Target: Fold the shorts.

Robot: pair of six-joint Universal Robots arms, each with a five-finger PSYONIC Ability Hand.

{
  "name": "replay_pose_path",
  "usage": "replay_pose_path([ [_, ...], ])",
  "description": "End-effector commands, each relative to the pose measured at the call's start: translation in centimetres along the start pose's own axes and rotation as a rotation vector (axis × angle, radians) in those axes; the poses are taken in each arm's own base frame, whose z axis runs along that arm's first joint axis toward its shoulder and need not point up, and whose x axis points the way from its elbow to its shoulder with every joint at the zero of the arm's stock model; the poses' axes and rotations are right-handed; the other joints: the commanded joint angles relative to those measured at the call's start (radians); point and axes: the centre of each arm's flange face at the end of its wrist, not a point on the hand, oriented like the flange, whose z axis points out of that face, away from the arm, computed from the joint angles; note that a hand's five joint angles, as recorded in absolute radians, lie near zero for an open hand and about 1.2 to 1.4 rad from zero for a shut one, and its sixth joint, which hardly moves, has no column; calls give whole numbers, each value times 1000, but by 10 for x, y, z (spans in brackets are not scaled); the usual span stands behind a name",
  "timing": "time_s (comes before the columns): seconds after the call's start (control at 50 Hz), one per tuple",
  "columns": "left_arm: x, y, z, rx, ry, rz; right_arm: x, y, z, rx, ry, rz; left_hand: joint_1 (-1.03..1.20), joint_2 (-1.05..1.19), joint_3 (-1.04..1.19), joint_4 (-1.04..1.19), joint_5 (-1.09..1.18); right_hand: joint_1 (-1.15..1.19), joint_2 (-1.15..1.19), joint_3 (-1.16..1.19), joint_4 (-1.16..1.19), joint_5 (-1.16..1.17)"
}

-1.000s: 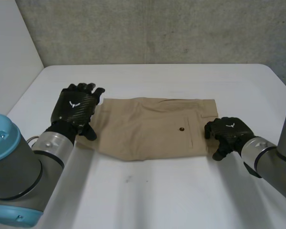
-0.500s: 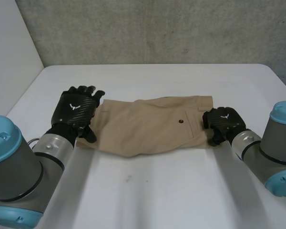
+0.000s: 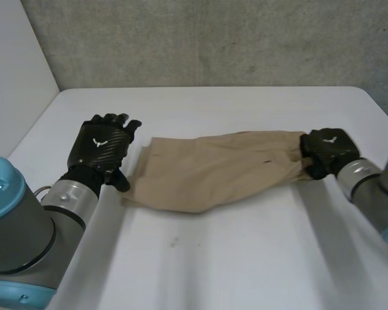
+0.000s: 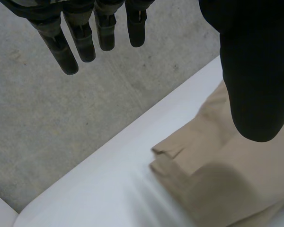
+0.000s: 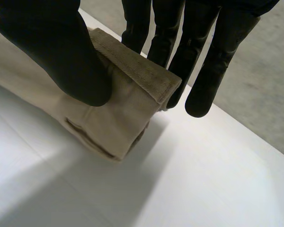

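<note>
Shorts [image 3: 213, 171], tan, lie stretched across the middle of the frame on the white table [image 3: 246, 258], between the two hands. Right hand [image 3: 328, 150], centre right, pinches the right end between thumb and fingers, with the cloth there gathered into a thick fold. Left hand [image 3: 103, 147], centre left, is at the other end, fingers straight and spread, thumb apart, grasping nothing. It is clear of the cloth.

One pair of tan shorts [image 3: 213, 171], one white table [image 3: 246, 258], two hands, left hand [image 3: 102, 145], right hand [image 3: 328, 148]
</note>
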Motion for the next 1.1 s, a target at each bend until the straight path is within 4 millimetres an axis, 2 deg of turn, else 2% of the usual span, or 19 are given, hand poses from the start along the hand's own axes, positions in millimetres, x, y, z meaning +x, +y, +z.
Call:
replay_pose_path([
  [0.02,-2,-6,-4,11,-3,0,59,9,-5,-140,99,-116,-31,-29,-39,-34,-46,456,226,253,206,292],
  [0.12,-3,-8,-9,11,-4,0,71,3,-3,-146,117,-231,-31,-29,-39,-34,-46,456,226,253,206,292],
  [0.22,-3,-9,-10,14,-4,0,57,-41,3,-4,101,-250,-31,-29,-39,-34,-46,456,226,253,206,292],
  [0.3,-3,-10,-11,8,-3,0,15,-81,3,137,10,-279,-31,-29,-39,-34,-46,456,226,253,206,292],
  [0.32,-3,-10,-12,8,-3,0,-7,-94,1,188,-35,-301,-31,-29,-39,-34,-46,456,226,253,206,292],
  [0.38,-4,-11,-13,12,-5,0,-47,-105,-2,252,-134,-325,-31,-29,-39,-34,-46,456,226,253,206,292],
  [0.4,-4,-12,-14,13,-6,-2,-81,-108,-6,300,-235,-344,-31,-29,-39,-34,-46,456,226,253,206,292],
  [0.42,-4,-11,-14,12,-5,-2,-99,-109,-9,326,-291,-353,-31,-29,-39,-34,-46,456,226,253,206,292],
  [0.48,-4,-10,-15,7,-5,-2,-156,-99,-23,388,-507,-376,-31,-29,-39,-34,-46,456,226,253,206,292],
  [0.54,-4,-9,-15,5,-5,0,-192,-72,-28,359,-659,-382,-31,-29,-39,-34,-46,456,226,253,206,292],
  [0.6,-5,-8,-15,2,-9,0,-208,-53,-31,319,-723,-389,-31,-29,-39,-34,-46,456,226,253,206,292],
  [0.62,-6,-8,-15,2,-10,-2,-217,-47,-33,313,-745,-405,-31,-29,-39,-34,-46,306,76,103,56,142],
  [0.68,-7,-8,-13,3,-12,-1,-217,-54,-36,340,-735,-423,-31,-29,-39,-34,-46,-257,-488,-460,-507,-421],
  [0.7,-8,-9,-13,7,-14,-1,-213,-66,-38,369,-719,-420,-31,-29,-39,-34,-46,-585,-815,-788,-835,-748],
  [0.74,-10,-12,-9,19,-21,1,-207,-81,-42,401,-690,-418,-31,-29,-39,-34,-46,-766,-996,-969,-1016,-929],
  [0.8,-13,-19,-5,48,-33,1,-190,-105,-47,417,-623,-342,-31,-29,-39,-34,-46,-766,-996,-969,-1016,-929],
  [0.94,-1,-38,21,118,1,-19,-130,-117,-38,326,-450,-43,-28,-26,-36,-31,-43,-766,-996,-969,-1016,-929],
  [1.0,20,-43,26,133,64,-49,-118,-111,-32,286,-403,14,-22,-20,-30,-25,-37,-766,-996,-969,-1016,-929],
  [1.1,63,-35,46,106,172,-126,-107,-79,-11,135,-283,50,-7,-5,-15,-10,-23,-766,-996,-969,-1016,-929],
])
